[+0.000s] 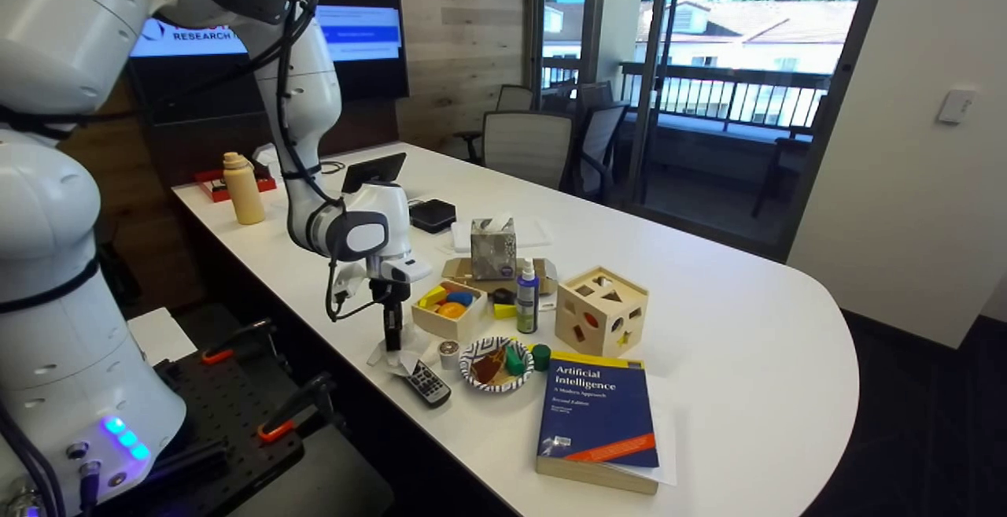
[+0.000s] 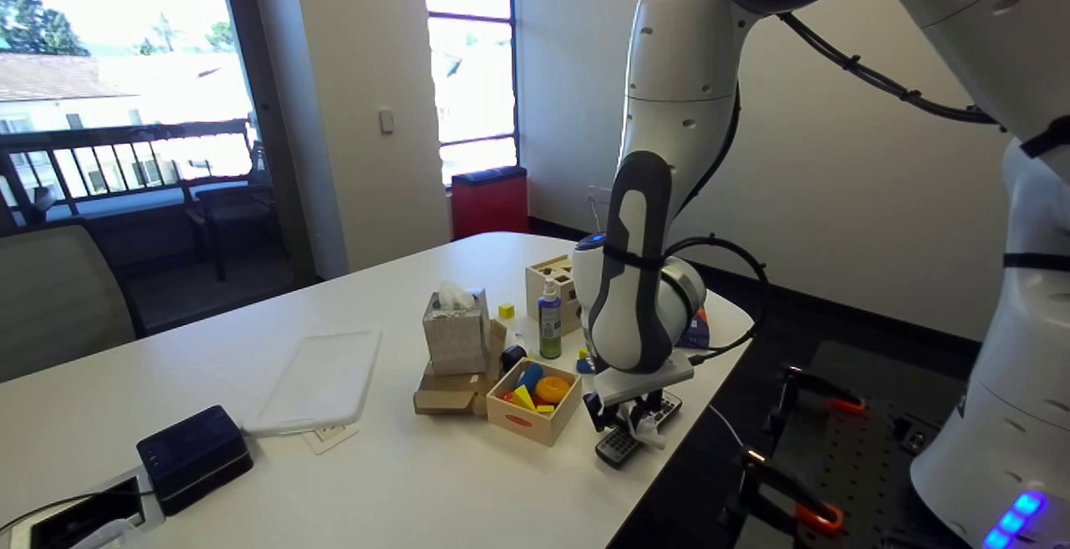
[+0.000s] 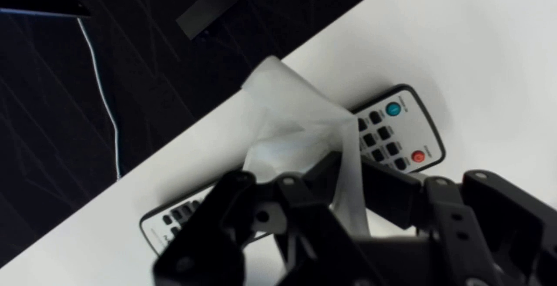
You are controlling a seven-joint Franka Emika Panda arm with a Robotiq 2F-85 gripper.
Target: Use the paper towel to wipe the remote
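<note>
The remote (image 1: 429, 385) lies flat on the white table near its edge, in both exterior views (image 2: 617, 449). In the wrist view the remote (image 3: 394, 134) runs diagonally, with a teal and a red button at its upper right end. Its middle is hidden by the paper towel and the fingers. The thin white paper towel (image 3: 289, 99) is pinched between the fingertips and drapes over the remote's middle; it also shows in an exterior view (image 2: 648, 432). My gripper (image 3: 351, 164) is shut on the paper towel, pointing down just above the remote.
Near the remote stand a small cup (image 1: 449, 355), a patterned bowl (image 1: 464, 367) with blocks, and a wooden box (image 1: 444, 326) of toys. Farther off are a spray bottle (image 1: 527, 300), a wooden shape cube (image 1: 594, 320), a tissue box (image 1: 493, 249) and a blue book (image 1: 594, 415).
</note>
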